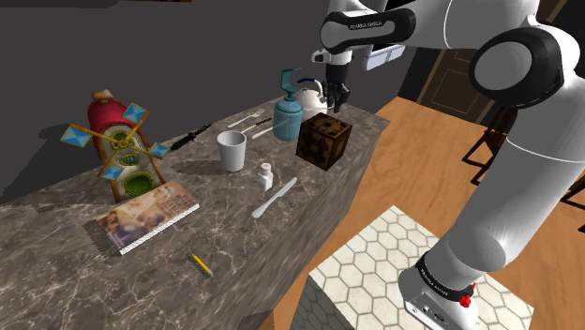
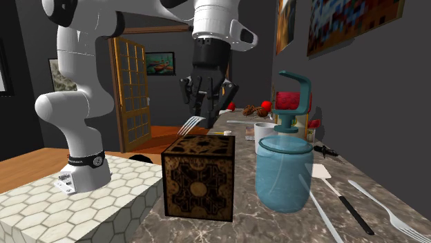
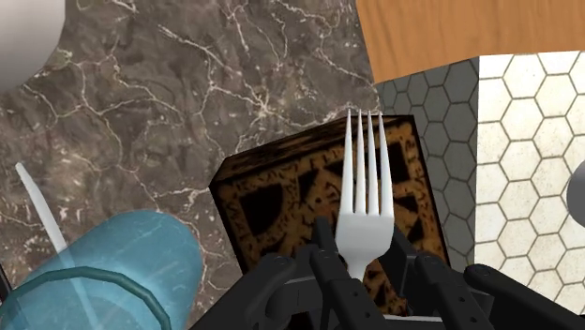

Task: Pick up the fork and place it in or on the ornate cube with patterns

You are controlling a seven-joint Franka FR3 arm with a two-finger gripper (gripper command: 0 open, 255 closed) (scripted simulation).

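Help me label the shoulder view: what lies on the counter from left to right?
Toy windmill → yellow pencil → white cup → small white bottle → blue jar → ornate cube.

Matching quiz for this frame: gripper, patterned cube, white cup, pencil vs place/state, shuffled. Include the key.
1 gripper
2 patterned cube
3 white cup
4 yellow pencil

A lies flat on the counter near the book
B shut on a fork
C stands upright, open end up
D sits below the held fork, beside the blue jar

Pairs: 1-B, 2-D, 3-C, 4-A
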